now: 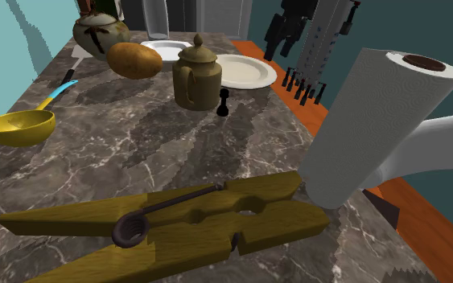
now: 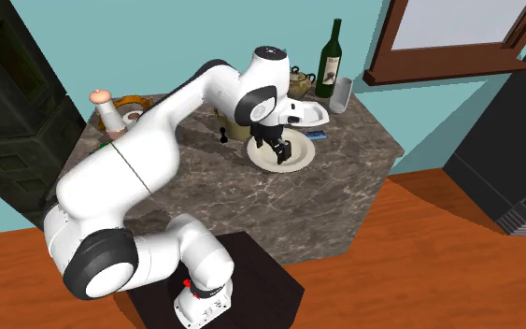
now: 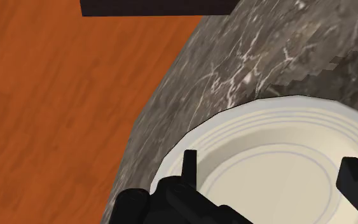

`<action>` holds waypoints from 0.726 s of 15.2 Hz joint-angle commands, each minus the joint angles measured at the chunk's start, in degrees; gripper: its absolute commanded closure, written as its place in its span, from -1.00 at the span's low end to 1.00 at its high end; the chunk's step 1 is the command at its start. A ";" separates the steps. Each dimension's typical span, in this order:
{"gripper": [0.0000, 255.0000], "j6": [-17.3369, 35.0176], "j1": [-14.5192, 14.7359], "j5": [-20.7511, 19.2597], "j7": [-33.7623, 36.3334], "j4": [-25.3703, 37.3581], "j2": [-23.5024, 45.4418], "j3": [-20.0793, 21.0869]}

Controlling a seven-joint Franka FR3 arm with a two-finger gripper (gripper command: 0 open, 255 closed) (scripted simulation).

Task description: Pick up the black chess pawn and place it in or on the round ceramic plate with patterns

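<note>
From my console the gripper (image 3: 270,163) is spread wide with nothing between its fingers, hanging over the cream plate (image 1: 249,74) with faint rings, not over the piece I need. The black chess pawn (image 1: 224,103) stands upright on the marble counter (image 1: 136,137), just beside the brown lidded jug (image 1: 196,76) and near the plate's rim, untouched. My main worry is that tight spot. If I come down on the pawn with the fingers this far apart, one of them could clip the jug or nudge the plate. The pawn is small and narrow, so an off-centre close would probably tip it and send it rolling. The plate is my second concern. The wrist view shows it sitting close to the counter's curved edge, with the orange wooden floor (image 3: 56,114) right beyond, so a bump during the drop-off might push it toward that edge. There is also a second, whiter plate (image 1: 168,50) behind the jug. I can't make out a pattern on that plate, so I could pick the wrong target. The wrist view gives me the finger gap and the edge hazard, but not the pawn. The shoulder view shows the pawn's place against the jug and plate. The second exterior view shows the arm's reach over the plate.
</note>
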 commanded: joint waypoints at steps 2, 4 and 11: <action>-1.00 0.25 0.46 0.76 1.10 -0.12 -0.19 1.23; -1.00 0.79 1.38 2.26 3.29 -0.19 -0.39 3.71; -1.00 3.15 4.28 7.08 10.93 1.26 0.68 12.52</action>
